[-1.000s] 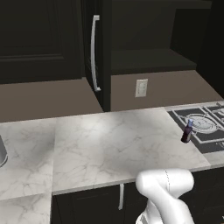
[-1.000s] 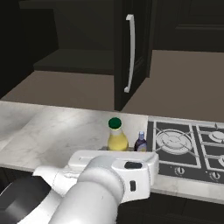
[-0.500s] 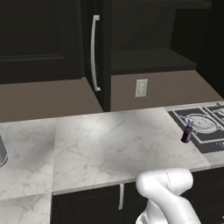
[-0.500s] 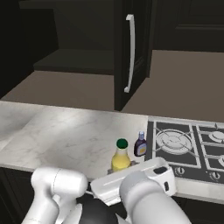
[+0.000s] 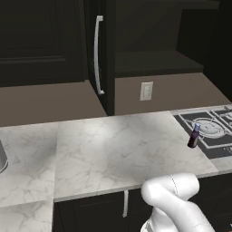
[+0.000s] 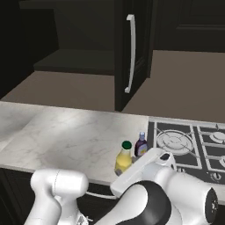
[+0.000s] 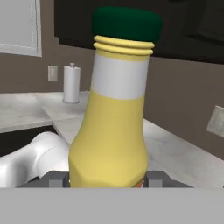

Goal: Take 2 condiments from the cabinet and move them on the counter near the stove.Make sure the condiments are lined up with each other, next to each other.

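Note:
A yellow condiment bottle (image 7: 116, 118) with a green cap stands upright between my gripper's (image 7: 107, 179) fingers, which are shut on its lower body. In the right base view this yellow bottle (image 6: 124, 158) is over the counter's (image 6: 66, 136) front edge, just left of the dark purple condiment bottle (image 6: 141, 144), and my arm hides its base. The purple bottle (image 5: 193, 136) stands on the counter (image 5: 113, 149) at the left edge of the stove (image 5: 210, 131). The cabinet (image 5: 154, 59) above is open, its door (image 6: 130, 52) swung out.
A wall outlet (image 5: 146, 90) sits on the brown backsplash. A paper towel roll (image 7: 71, 83) stands on a counter farther off. The paper towel roll's edge shows at the far left. The stove's (image 6: 189, 145) burners lie right of the bottles.
The yellow bottle has come forward toward the counter's front edge, ending in front and to the left of the purple bottle. My arm has swung across the foreground of the right base view.

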### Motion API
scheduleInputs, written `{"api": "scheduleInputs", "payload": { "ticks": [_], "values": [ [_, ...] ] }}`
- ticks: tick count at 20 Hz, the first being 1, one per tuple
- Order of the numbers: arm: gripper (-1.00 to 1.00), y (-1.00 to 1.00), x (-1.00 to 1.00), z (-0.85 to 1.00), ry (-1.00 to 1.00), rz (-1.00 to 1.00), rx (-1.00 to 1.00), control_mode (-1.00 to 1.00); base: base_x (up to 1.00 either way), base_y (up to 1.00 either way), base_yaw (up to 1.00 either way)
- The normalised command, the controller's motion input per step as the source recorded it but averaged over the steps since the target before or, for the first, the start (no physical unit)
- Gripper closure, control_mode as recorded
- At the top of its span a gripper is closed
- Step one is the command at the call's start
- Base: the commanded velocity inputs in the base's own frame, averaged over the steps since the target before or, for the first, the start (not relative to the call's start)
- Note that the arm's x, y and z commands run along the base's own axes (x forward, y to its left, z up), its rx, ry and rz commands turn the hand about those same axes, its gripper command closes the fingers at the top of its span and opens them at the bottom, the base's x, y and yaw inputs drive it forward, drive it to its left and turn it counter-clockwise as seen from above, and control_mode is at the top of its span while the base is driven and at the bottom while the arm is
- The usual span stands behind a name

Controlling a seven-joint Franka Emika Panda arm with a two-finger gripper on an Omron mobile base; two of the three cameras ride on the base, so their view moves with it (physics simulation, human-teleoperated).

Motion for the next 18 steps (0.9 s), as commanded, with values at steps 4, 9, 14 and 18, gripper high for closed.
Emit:
{"api": "scheduleInputs", "payload": {
  "ticks": [4,9,14,18],
  "values": [
    [1.00,0.00,0.47,-0.28,0.00,0.16,0.00,-1.00,0.00,0.00,0.00],
    [1.00,0.00,0.14,-0.24,0.00,0.01,0.00,-1.00,0.00,0.00,0.00],
    [1.00,0.00,0.08,-0.29,0.00,-0.01,0.00,-1.00,0.00,0.00,0.00],
    [1.00,0.00,0.24,-0.28,0.00,-0.02,0.00,-1.00,0.00,0.00,0.00]
  ]
}}
